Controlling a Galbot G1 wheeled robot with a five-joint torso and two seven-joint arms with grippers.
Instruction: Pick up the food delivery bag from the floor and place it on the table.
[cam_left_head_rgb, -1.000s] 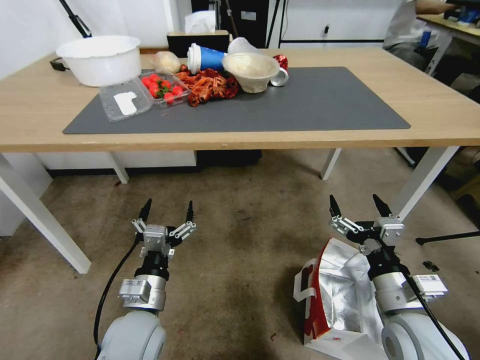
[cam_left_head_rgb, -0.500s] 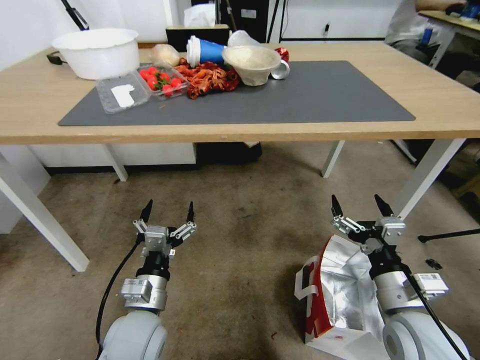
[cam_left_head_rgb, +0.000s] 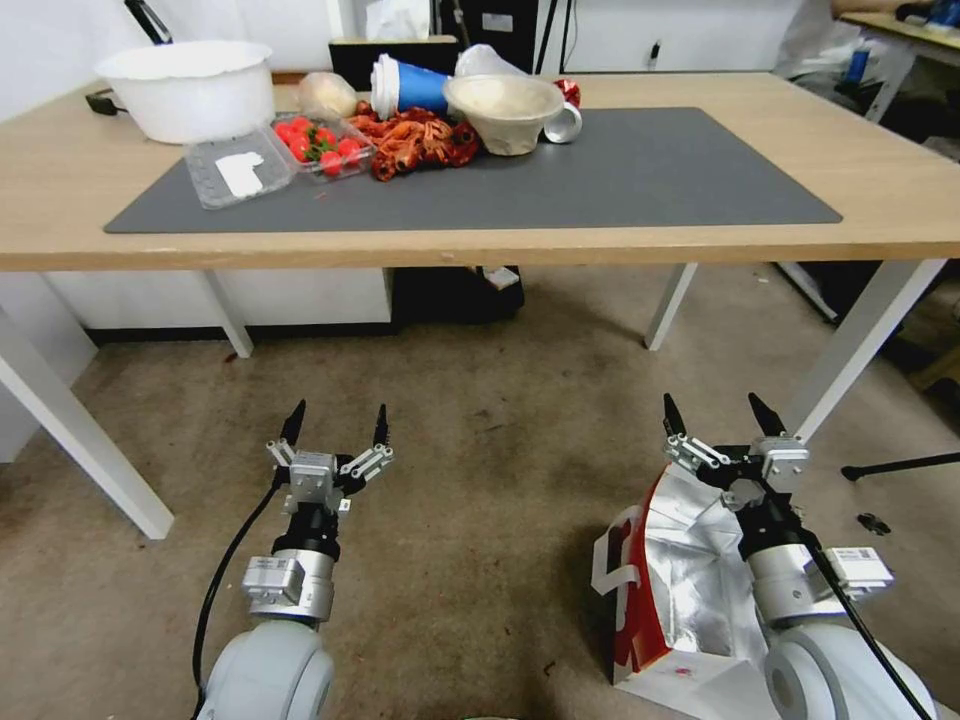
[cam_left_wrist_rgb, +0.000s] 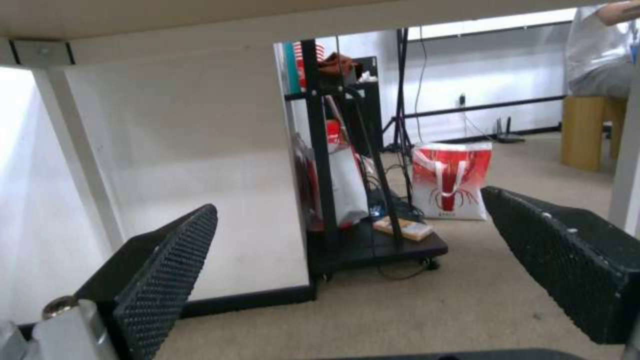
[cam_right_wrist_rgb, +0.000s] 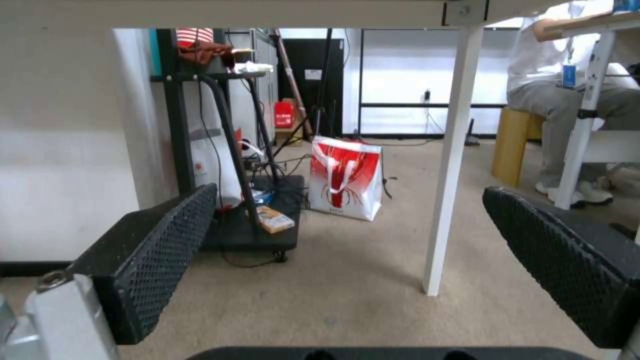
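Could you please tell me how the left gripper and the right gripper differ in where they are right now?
The right gripper hangs directly above the open food delivery bag standing on the floor; the left gripper hangs over bare carpet, with nothing beneath it. The right gripper is close to a white leg of the table; the left gripper is well away from any leg. Both are open, empty and pointing forward under the table edge.
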